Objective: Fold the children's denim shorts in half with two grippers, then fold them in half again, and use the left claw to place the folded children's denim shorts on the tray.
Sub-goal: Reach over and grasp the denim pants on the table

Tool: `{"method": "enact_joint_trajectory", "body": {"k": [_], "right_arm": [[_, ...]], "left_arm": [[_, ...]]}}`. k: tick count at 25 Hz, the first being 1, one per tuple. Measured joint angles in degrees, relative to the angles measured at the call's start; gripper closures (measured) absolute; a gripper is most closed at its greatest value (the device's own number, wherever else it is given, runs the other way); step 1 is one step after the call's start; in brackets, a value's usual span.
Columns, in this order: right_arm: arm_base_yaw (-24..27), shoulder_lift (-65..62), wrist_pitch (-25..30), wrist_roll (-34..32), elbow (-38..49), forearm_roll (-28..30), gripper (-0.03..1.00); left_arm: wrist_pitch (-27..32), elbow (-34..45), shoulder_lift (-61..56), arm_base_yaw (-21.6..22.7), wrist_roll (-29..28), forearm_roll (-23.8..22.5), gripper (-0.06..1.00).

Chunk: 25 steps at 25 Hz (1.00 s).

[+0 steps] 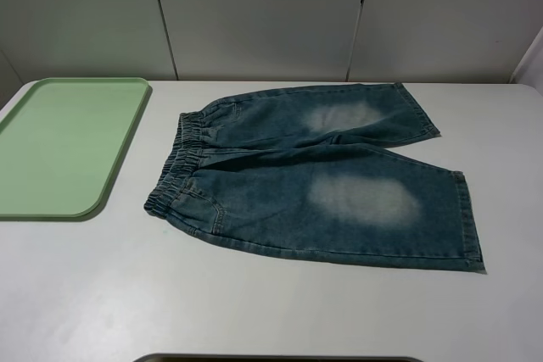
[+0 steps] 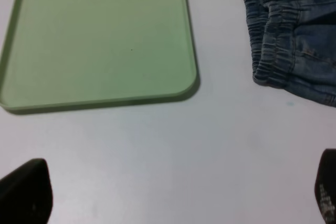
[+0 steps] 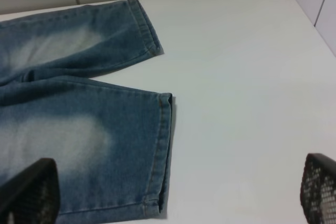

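Observation:
The children's denim shorts [image 1: 314, 180] lie flat and unfolded on the white table, elastic waistband to the left, both legs pointing right. The green tray [image 1: 64, 146] sits at the left, empty. Neither gripper shows in the exterior high view. In the left wrist view my left gripper [image 2: 176, 195] is open, its fingertips [image 2: 26, 192] above bare table, with the tray [image 2: 100, 40] and the waistband [image 2: 273, 40] beyond it. In the right wrist view my right gripper [image 3: 176, 190] is open above the table, by the hems of the legs [image 3: 157, 150].
The white table [image 1: 271, 303] carries only the tray and the shorts. A white panelled wall [image 1: 271, 14] stands behind the far edge. A dark edge [image 1: 276, 359] shows at the bottom of the exterior high view.

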<state>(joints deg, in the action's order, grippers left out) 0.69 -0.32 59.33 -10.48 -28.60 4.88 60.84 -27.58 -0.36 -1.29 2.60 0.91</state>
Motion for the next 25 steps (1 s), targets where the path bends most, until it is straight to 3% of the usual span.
{"method": "enact_joint_trajectory", "body": {"k": [25], "right_arm": [[0.0,0.0,0.0,0.0,0.0,0.0,0.27]], "left_arm": [[0.0,0.0,0.0,0.0,0.0,0.0,-0.05]]}}
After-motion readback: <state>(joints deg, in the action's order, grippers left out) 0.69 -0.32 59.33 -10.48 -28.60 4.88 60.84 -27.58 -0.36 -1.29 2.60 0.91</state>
